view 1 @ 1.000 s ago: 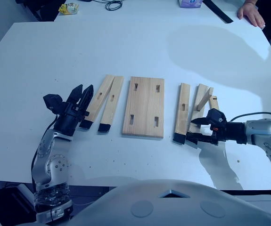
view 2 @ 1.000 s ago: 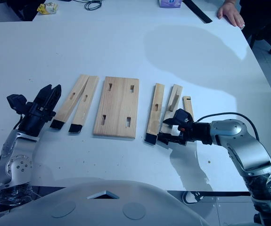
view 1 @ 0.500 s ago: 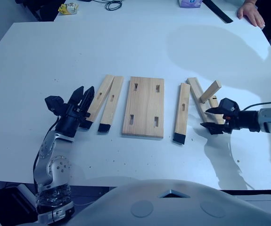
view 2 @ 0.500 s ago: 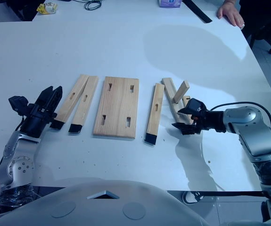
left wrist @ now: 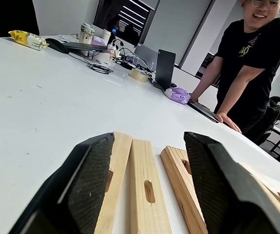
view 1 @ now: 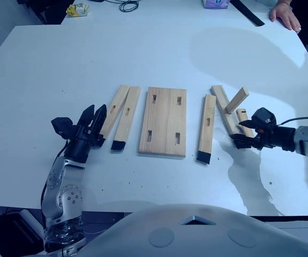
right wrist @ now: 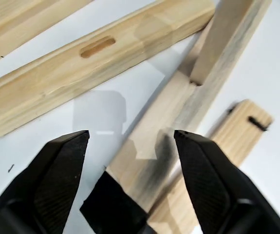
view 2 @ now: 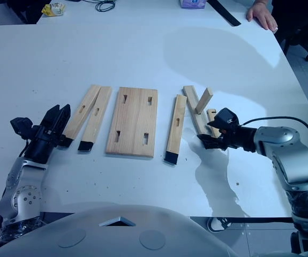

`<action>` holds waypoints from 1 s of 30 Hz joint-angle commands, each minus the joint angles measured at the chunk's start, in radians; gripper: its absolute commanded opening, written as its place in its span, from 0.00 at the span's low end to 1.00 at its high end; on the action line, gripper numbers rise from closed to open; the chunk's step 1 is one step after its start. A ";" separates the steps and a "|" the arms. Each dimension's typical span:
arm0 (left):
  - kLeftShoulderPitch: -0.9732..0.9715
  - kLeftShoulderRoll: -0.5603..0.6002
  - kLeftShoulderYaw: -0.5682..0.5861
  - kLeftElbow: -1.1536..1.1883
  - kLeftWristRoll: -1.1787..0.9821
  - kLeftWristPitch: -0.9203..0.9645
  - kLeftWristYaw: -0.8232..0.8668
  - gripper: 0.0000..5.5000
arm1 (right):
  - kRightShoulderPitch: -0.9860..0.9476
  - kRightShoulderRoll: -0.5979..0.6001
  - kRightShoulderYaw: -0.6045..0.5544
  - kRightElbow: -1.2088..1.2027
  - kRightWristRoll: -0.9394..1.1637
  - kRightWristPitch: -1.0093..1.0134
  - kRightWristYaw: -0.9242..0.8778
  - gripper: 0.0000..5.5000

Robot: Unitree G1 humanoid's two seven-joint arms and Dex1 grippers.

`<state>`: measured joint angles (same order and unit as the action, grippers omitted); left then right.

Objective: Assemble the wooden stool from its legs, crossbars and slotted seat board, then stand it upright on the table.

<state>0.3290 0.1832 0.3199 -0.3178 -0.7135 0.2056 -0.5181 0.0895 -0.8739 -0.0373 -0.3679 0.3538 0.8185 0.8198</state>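
The slotted seat board [view 1: 163, 121] lies flat mid-table. Two black-tipped legs [view 1: 116, 107] [view 1: 127, 115] lie left of it; my left gripper [view 1: 95, 115] hovers open at their near ends, holding nothing. In the left wrist view its fingers [left wrist: 88, 180] frame both legs. Right of the board lies a third leg [view 1: 207, 126]. Beyond it a fourth leg [view 1: 223, 107] has a crossbar [view 1: 238, 99] standing tilted in its slot, with a short piece [view 1: 243, 115] beside it. My right gripper [view 2: 211, 133] is open, its fingers [right wrist: 62, 170] straddling that leg's black-tipped near end [right wrist: 115, 209].
A yellow packet [view 1: 79, 8], a cable [view 1: 128, 5], a tissue pack [view 1: 216, 3] and a black strap [view 1: 247, 13] lie along the far edge. Bare white tabletop [view 1: 159, 59] stretches behind the parts, with a narrower strip in front.
The fourth leg with its crossbar has swung away from the third leg, to the right. My right gripper moved right with it. The left gripper drew back slightly toward the near edge.
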 commanded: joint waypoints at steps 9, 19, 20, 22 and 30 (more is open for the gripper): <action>0.001 -0.005 -0.006 -0.011 0.005 0.001 0.028 0.48 | 0.005 0.233 0.022 -0.059 -0.054 0.152 -0.335 0.59; -0.058 0.027 -0.008 0.016 -0.004 0.029 0.017 0.48 | -0.017 0.411 0.009 -0.077 -0.085 0.218 -0.531 0.59; -0.055 0.026 -0.006 0.013 -0.004 0.029 0.018 0.48 | -0.020 0.411 0.003 -0.077 -0.088 0.207 -0.534 0.59; -0.056 0.028 -0.005 0.015 -0.003 0.033 0.015 0.48 | -0.018 0.407 -0.016 -0.087 -0.089 0.190 -0.537 0.59; -0.056 0.005 -0.013 0.027 0.006 0.015 0.017 0.48 | -0.018 0.389 -0.038 -0.062 -0.108 0.105 -0.522 0.59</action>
<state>0.2798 0.1902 0.3140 -0.3055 -0.7143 0.2246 -0.5035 0.0651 -0.4785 -0.0687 -0.4384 0.2558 0.9464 0.2937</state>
